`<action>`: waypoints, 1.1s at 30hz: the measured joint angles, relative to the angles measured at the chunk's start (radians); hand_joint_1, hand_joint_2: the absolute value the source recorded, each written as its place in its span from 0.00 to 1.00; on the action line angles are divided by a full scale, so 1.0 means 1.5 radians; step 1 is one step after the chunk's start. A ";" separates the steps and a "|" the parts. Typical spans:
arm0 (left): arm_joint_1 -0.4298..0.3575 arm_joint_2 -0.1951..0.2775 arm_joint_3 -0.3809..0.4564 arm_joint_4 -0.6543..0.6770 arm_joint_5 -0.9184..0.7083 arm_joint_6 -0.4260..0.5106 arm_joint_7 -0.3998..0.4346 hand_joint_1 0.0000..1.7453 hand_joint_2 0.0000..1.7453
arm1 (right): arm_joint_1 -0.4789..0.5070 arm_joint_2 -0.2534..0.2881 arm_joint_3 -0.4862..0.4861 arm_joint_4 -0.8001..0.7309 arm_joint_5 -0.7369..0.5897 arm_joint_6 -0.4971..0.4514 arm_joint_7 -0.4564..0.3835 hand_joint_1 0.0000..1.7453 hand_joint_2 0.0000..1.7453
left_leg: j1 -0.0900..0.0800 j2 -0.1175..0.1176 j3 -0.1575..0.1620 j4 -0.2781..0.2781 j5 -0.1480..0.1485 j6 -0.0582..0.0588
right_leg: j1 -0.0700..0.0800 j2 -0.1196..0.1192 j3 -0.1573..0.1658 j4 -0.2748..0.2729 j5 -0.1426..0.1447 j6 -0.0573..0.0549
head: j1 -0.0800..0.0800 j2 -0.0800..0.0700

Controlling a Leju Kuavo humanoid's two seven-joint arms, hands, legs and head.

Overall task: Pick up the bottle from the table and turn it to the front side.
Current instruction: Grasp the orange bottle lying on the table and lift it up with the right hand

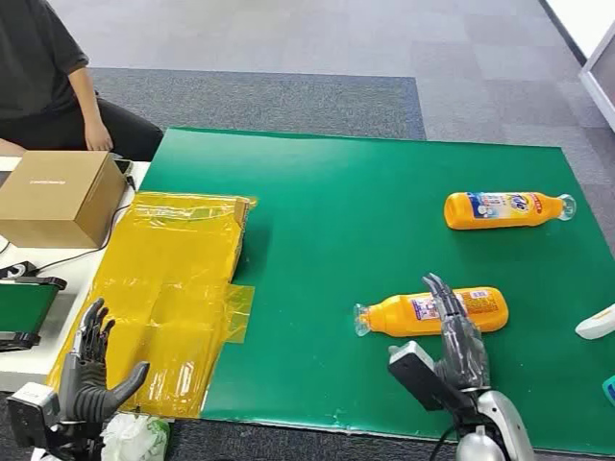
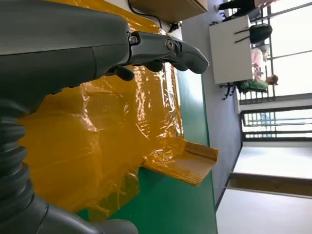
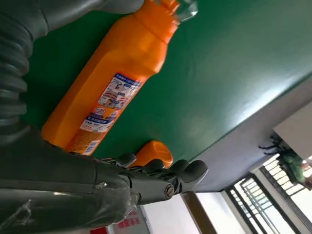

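Note:
An orange bottle [image 1: 421,314] [image 3: 110,78] with a clear cap lies on its side on the green table [image 1: 348,211], cap pointing left, a small printed label facing up. My right hand [image 1: 456,331] [image 3: 121,180] hovers just over its middle with fingers stretched out and nothing in them. A second orange bottle [image 1: 504,208] [image 3: 152,152] lies on its side farther back right. My left hand [image 1: 90,370] [image 2: 92,44] is open at the near left, over yellow plastic bags [image 1: 166,288] [image 2: 92,141].
A cardboard box [image 1: 58,197] sits on the white side table at the left, and a person [image 1: 43,77] in dark clothes sits behind it. A white object [image 1: 596,323] lies at the table's right edge. Crumpled white plastic [image 1: 135,437] sits near my left hand.

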 joint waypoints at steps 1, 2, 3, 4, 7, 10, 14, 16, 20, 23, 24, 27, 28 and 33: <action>-0.003 0.003 -0.004 0.003 0.003 0.003 0.000 0.00 1.00 | -0.011 -0.005 0.000 0.013 0.006 0.002 0.005 0.00 1.00 | 0.000 0.000 0.000 0.000 0.000 0.000 | 0.000 0.000 0.000 0.000 0.000 0.000 | 0.000 0.000; -0.005 0.007 -0.009 0.007 0.007 0.007 0.000 0.00 1.00 | -0.022 -0.011 0.000 0.027 0.012 0.005 0.010 0.00 1.00 | 0.000 0.000 0.000 0.000 0.000 0.000 | 0.000 0.000 0.000 0.000 0.000 0.000 | 0.000 0.000; -0.010 0.015 -0.018 0.013 0.015 0.014 0.000 0.00 1.00 | -0.045 -0.023 0.000 0.057 0.027 0.012 0.021 0.00 1.00 | 0.000 0.000 0.000 0.000 0.001 0.001 | 0.000 0.000 0.000 0.000 0.001 0.000 | 0.000 0.000; -0.016 0.022 -0.028 0.020 0.022 0.021 0.000 0.00 1.00 | -0.068 -0.034 0.000 0.088 0.039 0.020 0.030 0.00 1.00 | 0.000 0.000 -0.001 0.000 0.001 0.001 | 0.000 0.000 0.000 0.000 0.001 0.001 | 0.000 0.000; -0.030 0.044 -0.056 0.039 0.040 0.037 0.000 0.00 1.00 | -0.138 -0.069 0.001 0.188 0.073 0.037 0.050 0.00 1.00 | 0.000 0.000 -0.001 0.000 0.002 0.001 | 0.000 0.000 0.000 0.000 0.003 0.001 | 0.000 0.000; -0.038 0.063 -0.082 0.053 0.052 0.049 0.000 0.00 1.00 | -0.203 -0.099 0.005 0.289 0.110 0.049 0.067 0.00 1.00 | 0.000 0.000 -0.002 0.000 0.003 0.001 | 0.000 0.000 -0.001 0.000 0.003 0.001 | 0.000 0.000; -0.048 0.083 -0.115 0.065 0.064 0.062 0.000 0.00 1.00 | -0.297 -0.136 0.031 0.431 0.167 0.078 0.085 0.00 1.00 | 0.000 0.000 -0.001 0.001 0.004 0.001 | 0.000 0.000 -0.002 0.000 0.004 0.001 | 0.000 0.000; -0.052 0.090 -0.127 0.070 0.068 0.065 0.000 0.00 1.00 | -0.336 -0.152 0.045 0.491 0.181 0.092 0.087 0.02 1.00 | 0.000 0.000 -0.001 0.001 0.004 0.001 | 0.000 0.000 -0.003 0.000 0.004 0.001 | 0.000 0.000; -0.056 0.101 -0.151 0.076 0.076 0.072 0.000 0.00 1.00 | -0.391 -0.195 0.067 0.583 0.183 0.124 0.057 0.98 1.00 | 0.001 0.000 0.001 0.001 0.003 0.002 | 0.000 0.000 -0.001 -0.002 0.003 0.002 | 0.000 0.000; -0.057 0.108 -0.166 0.078 0.082 0.081 0.000 0.00 1.00 | -0.401 -0.233 0.077 0.610 0.160 0.136 0.010 1.00 1.00 | 0.001 -0.001 0.003 0.002 0.002 0.003 | 0.001 -0.001 0.002 -0.003 0.003 0.002 | 0.000 0.000; -0.057 0.111 -0.171 0.078 0.085 0.084 0.000 0.00 1.00 | -0.399 -0.245 0.079 0.611 0.147 0.140 -0.004 1.00 1.00 | 0.001 -0.001 0.003 0.002 0.002 0.004 | 0.002 -0.001 0.003 -0.004 0.003 0.003 | 0.000 0.000; -0.056 0.117 -0.180 0.079 0.092 0.088 0.000 0.00 1.00 | -0.371 -0.282 0.086 0.577 0.083 0.161 -0.042 1.00 1.00 | 0.002 -0.001 0.004 0.002 0.002 0.005 | 0.002 -0.001 0.005 -0.006 0.004 0.004 | 0.000 0.000; -0.056 0.119 -0.182 0.079 0.094 0.089 0.000 0.00 1.00 | -0.352 -0.295 0.087 0.550 0.053 0.169 -0.051 1.00 1.00 | 0.002 -0.001 0.004 0.003 0.002 0.005 | 0.002 -0.001 0.006 -0.006 0.004 0.004 | 0.000 0.000; -0.055 0.123 -0.188 0.079 0.096 0.088 0.000 0.00 1.00 | -0.235 -0.338 0.090 0.385 -0.082 0.164 -0.071 1.00 1.00 | 0.002 -0.002 0.003 0.003 0.001 0.006 | 0.003 -0.001 0.008 -0.007 0.005 0.006 | 0.000 0.000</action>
